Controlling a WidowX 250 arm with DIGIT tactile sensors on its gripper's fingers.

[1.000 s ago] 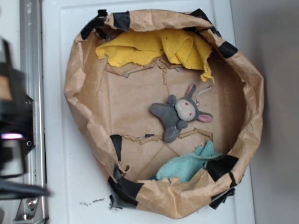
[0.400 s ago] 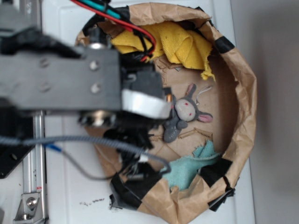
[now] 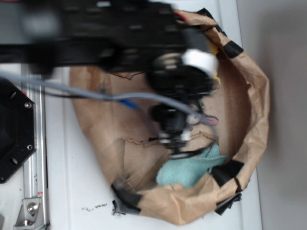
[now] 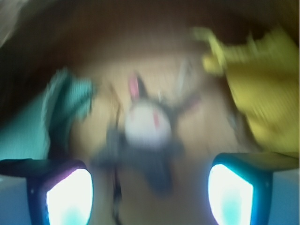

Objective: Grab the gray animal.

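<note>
Between end effector fingers (apart): nothing

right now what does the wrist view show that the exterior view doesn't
Only the wrist view shows the gray animal whole: cream face, red eyes, body lying beyond the open gripper fingers, blurred by motion.

Only the exterior view shows the brown paper bowl with its black-taped rim, the white table, and the arm covering most of the animal.

Both show the teal cloth and a bit of the yellow cloth.
</note>
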